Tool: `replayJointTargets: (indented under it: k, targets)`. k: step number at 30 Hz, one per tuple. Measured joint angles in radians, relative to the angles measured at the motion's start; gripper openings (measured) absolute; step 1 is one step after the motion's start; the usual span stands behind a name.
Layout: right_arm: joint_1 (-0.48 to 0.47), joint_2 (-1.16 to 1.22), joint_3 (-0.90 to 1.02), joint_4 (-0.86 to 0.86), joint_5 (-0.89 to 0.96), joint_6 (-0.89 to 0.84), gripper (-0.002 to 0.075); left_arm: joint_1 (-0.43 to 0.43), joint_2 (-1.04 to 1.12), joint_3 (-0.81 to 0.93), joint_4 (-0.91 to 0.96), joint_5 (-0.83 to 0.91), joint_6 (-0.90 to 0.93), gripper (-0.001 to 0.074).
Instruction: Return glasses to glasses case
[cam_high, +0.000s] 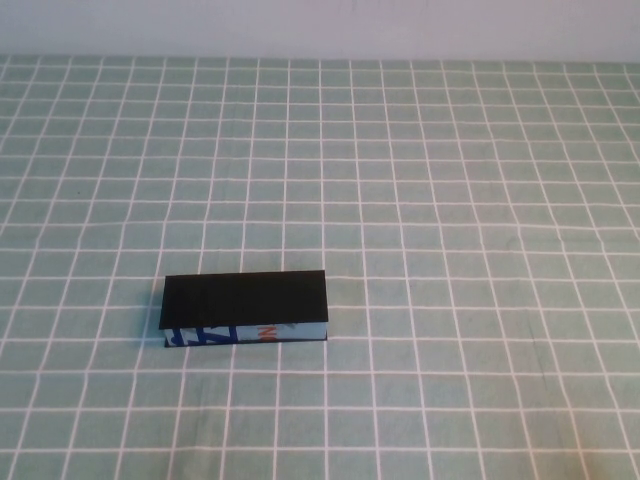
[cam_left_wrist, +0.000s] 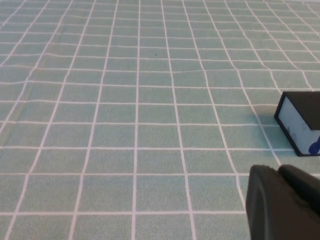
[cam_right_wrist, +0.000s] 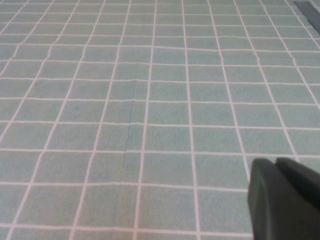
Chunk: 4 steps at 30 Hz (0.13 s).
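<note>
glasses case (cam_high: 246, 309) lies closed on the bench (cam_high: 480, 200); my left tool (cam_left_wrist: 282, 202) and right tool (cam_right_wrist: 285, 197) are off it, and both are closed and empty.

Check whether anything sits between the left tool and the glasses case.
Nothing visible does. Only bare checked tablecloth lies between the left tool and the closed glasses case. The right tool hangs over cloth elsewhere. The glasses are in no view.

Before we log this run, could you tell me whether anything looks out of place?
Nothing stands out: the glasses case lies closed on the tablecloth. No glasses show. Both hands, left and right, hang above the cloth.
</note>
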Motion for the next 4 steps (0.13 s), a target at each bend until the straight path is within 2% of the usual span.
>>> replayJointTargets:
  k: [4]
  targets:
    - [0.000, 0.000, 0.000, 0.000, 0.000, 0.000, -0.0011, 0.000, 0.000, 0.000, 0.000, 0.000, 0.000, 0.0002]
